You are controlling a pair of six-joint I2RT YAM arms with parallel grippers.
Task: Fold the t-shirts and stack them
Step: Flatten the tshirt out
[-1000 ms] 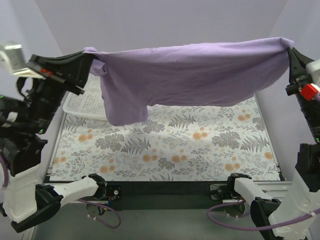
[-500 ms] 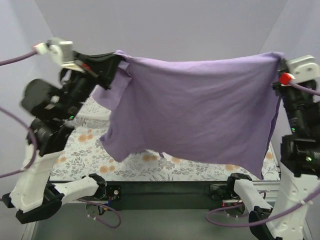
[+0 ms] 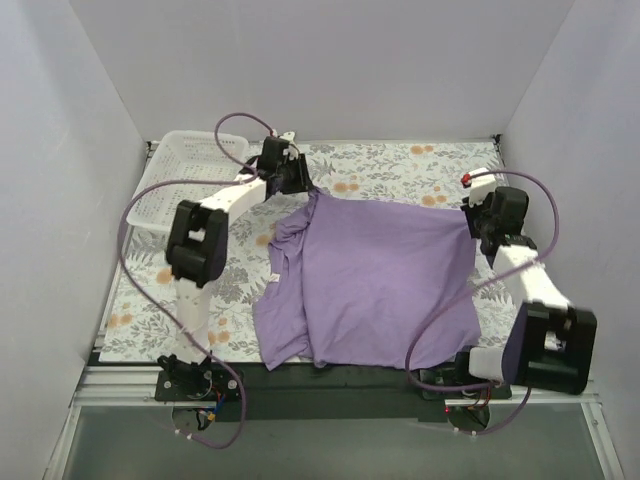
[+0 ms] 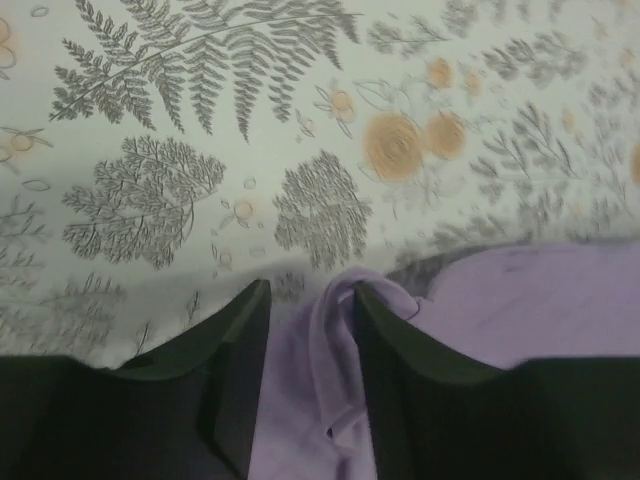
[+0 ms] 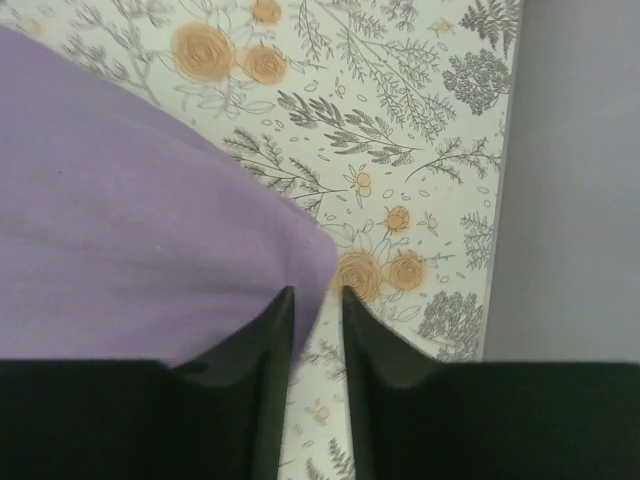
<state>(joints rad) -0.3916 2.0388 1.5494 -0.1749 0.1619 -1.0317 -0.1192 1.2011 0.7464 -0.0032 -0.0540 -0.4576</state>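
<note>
I see the t-shirt spread flat, collar at nine o'clock, I think.
Left gripper pinches its twelve-o'clock corner; right gripper is opening beside another.

The top external camera looks steeply down from above on the whole floral-covered bench. Each wrist camera sits just behind its own pincer, close to the cloth, facing down at the bench. The far edge of the t-shirt appears in all three views.
</note>
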